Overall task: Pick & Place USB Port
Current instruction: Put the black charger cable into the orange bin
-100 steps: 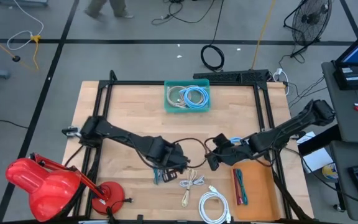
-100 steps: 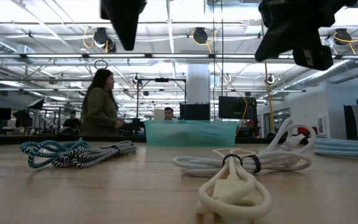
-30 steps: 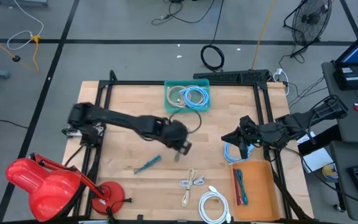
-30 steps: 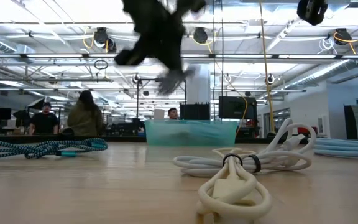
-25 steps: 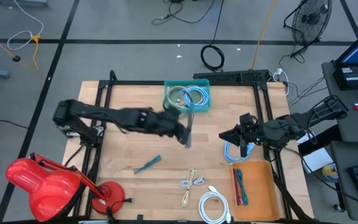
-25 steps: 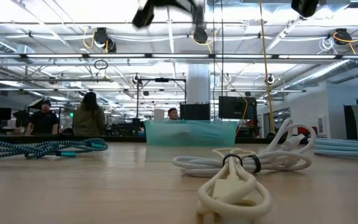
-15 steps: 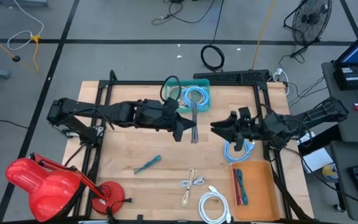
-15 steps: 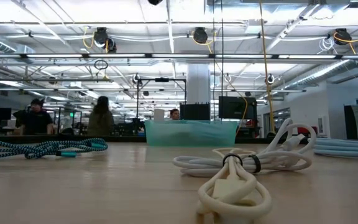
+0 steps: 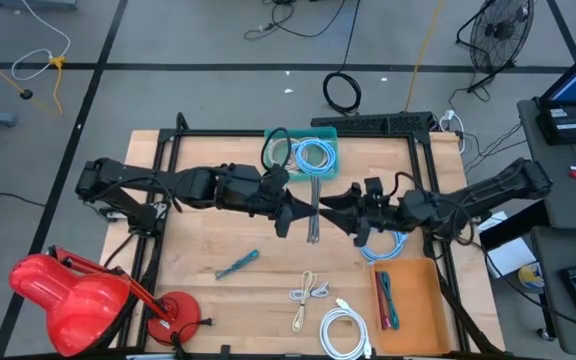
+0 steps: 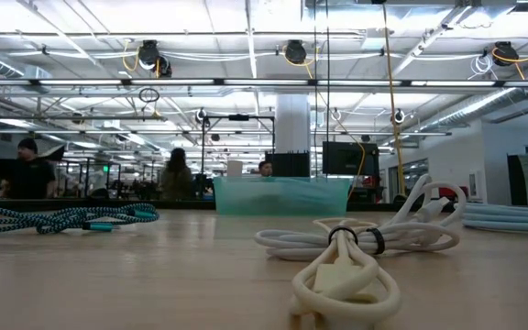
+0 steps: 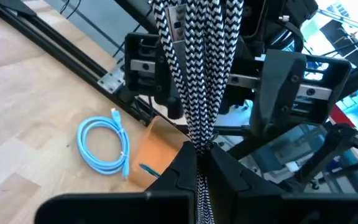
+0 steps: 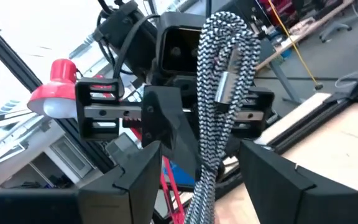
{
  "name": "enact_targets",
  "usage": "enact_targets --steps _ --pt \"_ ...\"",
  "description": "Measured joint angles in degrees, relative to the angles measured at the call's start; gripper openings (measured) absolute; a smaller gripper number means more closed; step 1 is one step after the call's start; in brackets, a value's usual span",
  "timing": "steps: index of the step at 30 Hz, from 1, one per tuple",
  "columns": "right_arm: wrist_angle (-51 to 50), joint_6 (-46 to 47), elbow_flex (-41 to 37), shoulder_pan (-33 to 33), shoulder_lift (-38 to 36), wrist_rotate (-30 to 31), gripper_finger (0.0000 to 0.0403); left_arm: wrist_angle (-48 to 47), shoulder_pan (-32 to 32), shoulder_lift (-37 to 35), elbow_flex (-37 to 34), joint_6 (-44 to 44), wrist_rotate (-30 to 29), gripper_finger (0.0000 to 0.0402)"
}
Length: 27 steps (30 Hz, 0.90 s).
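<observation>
A black-and-white braided USB cable (image 9: 314, 228), bundled into several strands with a silver plug (image 12: 227, 84), hangs in the air over the table's middle. My left gripper (image 9: 296, 213) reaches in level from the left and is shut on it. My right gripper (image 9: 340, 215) faces it from the right, open. In the right wrist view its two fingers (image 12: 138, 171) stand on either side of the bundle (image 12: 219, 56) without touching it. Neither gripper shows in the low view. My left gripper pinches the bundled cable (image 11: 199, 127) between its two fingers, several strands together. The fingers come level from the table's left and lie across the bundle. The bundle is lifted clear of the table and sticks out past the fingers toward the far and near sides.
A teal bin (image 9: 271, 165) with coiled cables stands at the far middle. On the table lie a light blue coil (image 9: 383, 243), a teal braided cable (image 9: 238, 264) and two white cables (image 9: 308, 295). An orange tray (image 9: 413, 300) sits near right, a red lamp (image 9: 63, 290) near left.
My left gripper has risen from over the table's middle, out of the low view, and turned level, carrying the braided cable up and a little toward the far edge. My right gripper has risen and moved toward the far edge, up to the cable, and has opened.
</observation>
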Motion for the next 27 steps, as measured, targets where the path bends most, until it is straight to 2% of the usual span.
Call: enact_targets --steps 8,12,16,23,25,27 --pt "1.34 1.16 0.00 -0.96 1.21 -0.07 0.0199 0.85 -0.59 0.68 0.00 -0.23 1.01 0.0011" --pt "1.36 2.37 0.00 -2.12 1.20 -1.22 0.0182 2.36 -0.56 1.79 -0.13 -0.52 2.40 0.0011" --pt "1.18 3.11 0.00 -3.03 1.21 -4.06 0.0141 3.39 -0.56 2.45 -0.04 -1.25 2.94 0.0011" --pt "1.24 2.49 0.00 -3.03 1.20 -4.42 0.0044 3.24 0.36 2.47 -0.04 -0.89 2.63 0.0011" --pt "1.20 2.23 0.04 -3.03 1.14 -4.42 0.0019 3.30 0.82 2.45 -0.04 -0.99 4.46 0.0012" --pt "0.48 3.02 0.07 -3.01 0.84 -4.27 0.0012 2.99 1.22 2.43 -0.04 -1.54 7.42 0.0028"
